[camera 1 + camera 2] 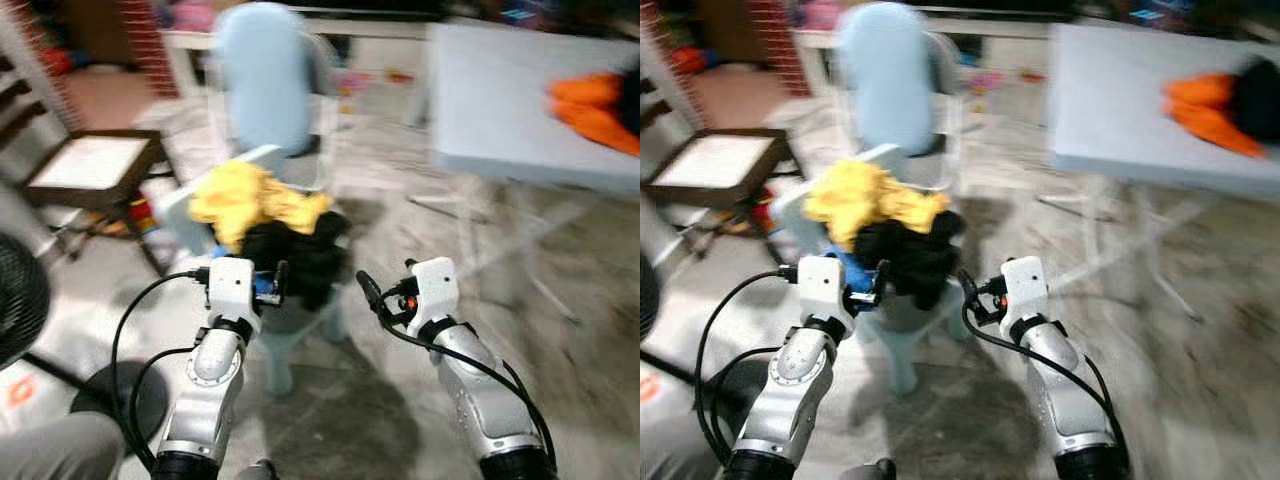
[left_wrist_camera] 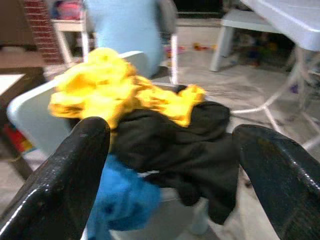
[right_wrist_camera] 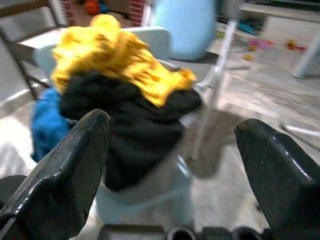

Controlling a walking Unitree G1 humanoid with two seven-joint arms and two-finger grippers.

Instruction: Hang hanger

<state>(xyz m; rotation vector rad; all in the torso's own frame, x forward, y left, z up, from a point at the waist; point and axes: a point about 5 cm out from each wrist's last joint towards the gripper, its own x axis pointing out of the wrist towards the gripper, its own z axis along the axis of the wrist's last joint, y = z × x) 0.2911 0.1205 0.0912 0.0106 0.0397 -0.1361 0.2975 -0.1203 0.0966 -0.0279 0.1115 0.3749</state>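
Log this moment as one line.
left gripper: open | right gripper: open | clothes piled on chair ahead | no hanger seen

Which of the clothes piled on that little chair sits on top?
The yellow garment. It lies crumpled over the black garment, while the blue garment hangs lowest at the side.

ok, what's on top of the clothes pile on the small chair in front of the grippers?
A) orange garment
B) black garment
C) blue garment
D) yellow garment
D: the yellow garment lies over the black garment on the pale chair, the blue garment hangs low at the side, and the orange cloth lies on the table instead.
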